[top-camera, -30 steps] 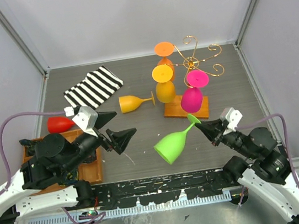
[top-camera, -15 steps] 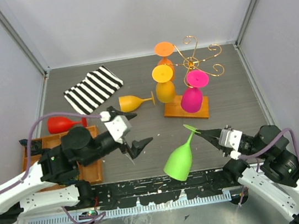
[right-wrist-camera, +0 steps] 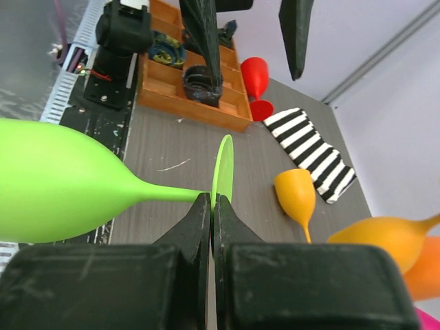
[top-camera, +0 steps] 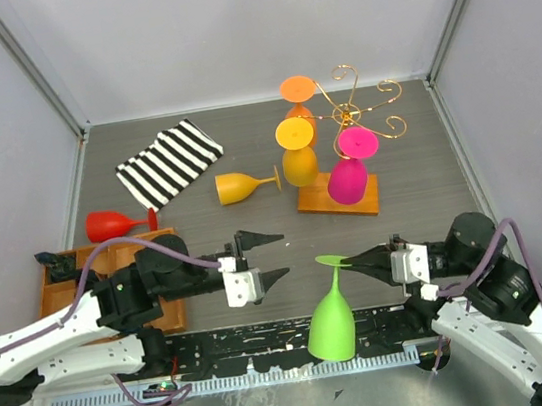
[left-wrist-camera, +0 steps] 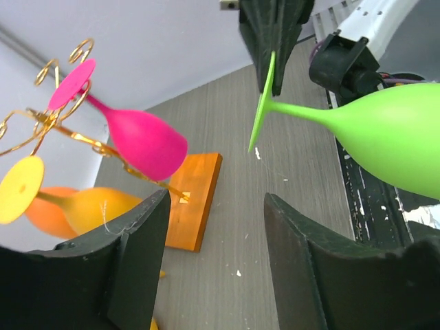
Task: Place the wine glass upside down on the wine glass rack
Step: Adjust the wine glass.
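My right gripper (top-camera: 352, 260) is shut on the foot of a lime green wine glass (top-camera: 330, 322), which hangs bowl down over the table's near edge; it also shows in the right wrist view (right-wrist-camera: 62, 180) and the left wrist view (left-wrist-camera: 385, 137). My left gripper (top-camera: 271, 258) is open and empty, just left of the green foot, pointing at it. The gold wire rack (top-camera: 363, 104) stands at the back right on its wooden base (top-camera: 329, 195). It holds a yellow-orange glass (top-camera: 296, 154), an orange glass (top-camera: 297, 93) and a magenta glass (top-camera: 349, 170), all hanging upside down.
A yellow glass (top-camera: 241, 185) lies on its side mid-table. A red glass (top-camera: 115, 224) lies at the left by a compartmented wooden tray (top-camera: 171, 314). A black-and-white striped cloth (top-camera: 168, 158) lies at the back left. Grey walls enclose the table.
My right gripper has pulled back toward the near edge and swung the green glass from tilted to bowl-down. My left gripper has moved right and forward toward the glass's foot.
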{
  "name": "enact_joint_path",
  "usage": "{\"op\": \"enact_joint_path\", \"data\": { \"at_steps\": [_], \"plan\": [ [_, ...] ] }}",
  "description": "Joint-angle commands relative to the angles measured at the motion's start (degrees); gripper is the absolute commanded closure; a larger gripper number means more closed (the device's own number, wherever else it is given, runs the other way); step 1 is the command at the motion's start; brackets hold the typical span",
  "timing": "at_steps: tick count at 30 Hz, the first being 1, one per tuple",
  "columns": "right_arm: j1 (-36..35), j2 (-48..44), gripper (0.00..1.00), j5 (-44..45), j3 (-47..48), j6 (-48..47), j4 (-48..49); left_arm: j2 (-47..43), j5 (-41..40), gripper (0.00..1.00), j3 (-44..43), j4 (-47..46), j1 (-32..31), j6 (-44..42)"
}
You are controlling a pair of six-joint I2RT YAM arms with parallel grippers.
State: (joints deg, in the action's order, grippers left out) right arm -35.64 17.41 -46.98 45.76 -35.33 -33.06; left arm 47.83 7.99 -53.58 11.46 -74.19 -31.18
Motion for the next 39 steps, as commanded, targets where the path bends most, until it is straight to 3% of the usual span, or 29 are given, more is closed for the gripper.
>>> {"op": "enact_joint_path", "data": {
  "at_steps": [1,11,16,23,26,34,37,38,39],
  "plan": [
    [-0.31,3.11,0.99,-5.32,1.54,-1.91,2.32,2.97,6.25,0.40,-1.97,-2.55,-0.26,-4.57],
    [-0.26,6.61,0.99,-8.93,-2.10,0.76,10.96,8.71,11.07,0.44,-4.56,-1.15,-0.74,-2.59],
    [-0.30,7.84,0.99,-11.20,-2.79,1.59,12.57,10.64,11.46,0.58,-5.62,-0.63,-1.19,-2.35],
    [-0.29,7.88,0.99,-12.32,-4.21,5.04,17.66,13.27,11.78,0.63,-6.51,-1.01,-1.89,-2.09],
    [-0.31,7.83,0.99,-12.42,-4.33,5.32,18.05,13.89,11.38,0.70,-6.93,-1.02,-1.99,-2.46],
    [-0.30,5.60,0.99,-10.03,-5.49,5.58,17.34,13.27,8.49,1.00,-6.81,-0.68,-2.01,-4.97],
    [-0.31,4.94,0.91,-8.55,-5.84,6.67,17.31,12.72,7.82,1.00,-6.59,-0.22,-2.03,-7.05],
    [-0.31,4.61,0.80,-8.01,-5.89,8.04,17.09,12.41,7.35,1.00,-6.50,-0.14,-2.05,-7.50],
    [-0.31,4.24,0.74,-7.43,-5.91,9.13,16.74,12.06,7.08,1.00,-6.39,0.02,-2.01,-7.80]
  ]
}}
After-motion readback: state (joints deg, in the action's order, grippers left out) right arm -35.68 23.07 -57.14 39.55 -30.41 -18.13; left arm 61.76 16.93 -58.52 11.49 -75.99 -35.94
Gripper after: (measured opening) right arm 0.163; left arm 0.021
